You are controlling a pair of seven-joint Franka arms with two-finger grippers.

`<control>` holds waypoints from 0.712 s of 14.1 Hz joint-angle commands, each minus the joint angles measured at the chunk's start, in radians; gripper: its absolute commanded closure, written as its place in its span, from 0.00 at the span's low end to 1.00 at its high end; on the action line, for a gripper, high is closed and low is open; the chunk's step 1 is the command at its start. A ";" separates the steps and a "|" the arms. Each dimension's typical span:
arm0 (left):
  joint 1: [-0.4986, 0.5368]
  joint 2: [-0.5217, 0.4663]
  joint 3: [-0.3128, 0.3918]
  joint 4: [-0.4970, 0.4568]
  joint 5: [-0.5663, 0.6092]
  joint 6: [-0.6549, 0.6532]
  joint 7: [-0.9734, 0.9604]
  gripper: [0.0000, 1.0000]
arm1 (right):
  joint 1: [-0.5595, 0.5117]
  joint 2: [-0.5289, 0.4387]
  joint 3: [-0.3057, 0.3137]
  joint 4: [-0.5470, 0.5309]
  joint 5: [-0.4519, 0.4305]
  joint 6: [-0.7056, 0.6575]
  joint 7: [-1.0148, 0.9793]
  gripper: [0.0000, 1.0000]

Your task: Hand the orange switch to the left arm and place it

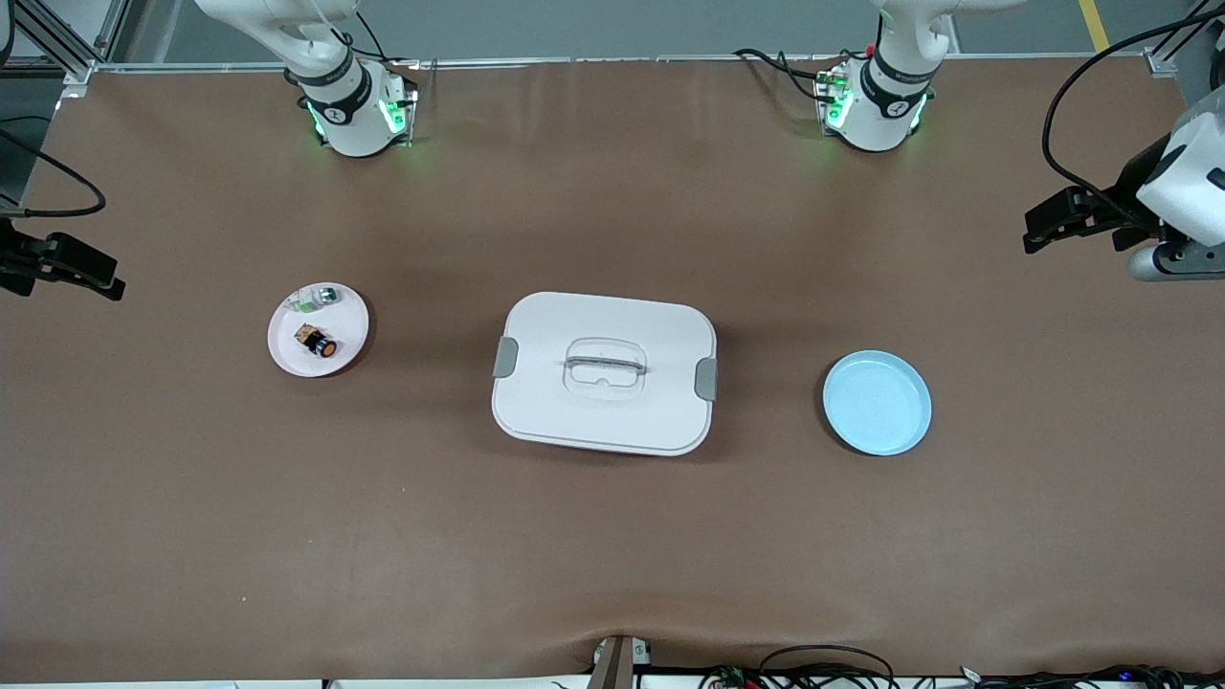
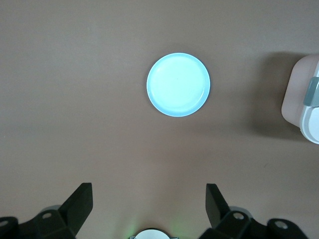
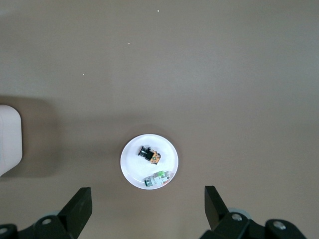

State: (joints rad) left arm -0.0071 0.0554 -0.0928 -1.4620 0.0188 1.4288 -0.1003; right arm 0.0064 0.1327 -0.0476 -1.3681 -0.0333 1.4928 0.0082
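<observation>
The orange switch lies on its side on a small pink plate toward the right arm's end of the table. It also shows in the right wrist view. The white box with grey clips stands in the middle of the table. My right gripper is open and empty, high above the table near the pink plate's end; the right wrist view shows its fingers wide apart. My left gripper is open and empty, high above the other end.
A small clear-silver switch with a green part lies on the same pink plate, beside the orange switch. A blue plate sits toward the left arm's end. The box's edge shows in both wrist views.
</observation>
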 commanded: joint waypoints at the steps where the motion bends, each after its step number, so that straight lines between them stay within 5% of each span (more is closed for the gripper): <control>1: -0.002 0.011 -0.008 0.023 0.007 -0.005 -0.012 0.00 | -0.016 -0.001 0.014 0.012 0.007 -0.013 -0.004 0.00; 10: 0.004 0.012 -0.008 0.023 0.010 -0.005 0.008 0.00 | -0.013 0.002 0.015 0.012 0.009 -0.008 -0.005 0.00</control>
State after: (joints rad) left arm -0.0071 0.0556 -0.0965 -1.4620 0.0188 1.4288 -0.1000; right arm 0.0065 0.1331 -0.0418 -1.3682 -0.0327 1.4928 0.0082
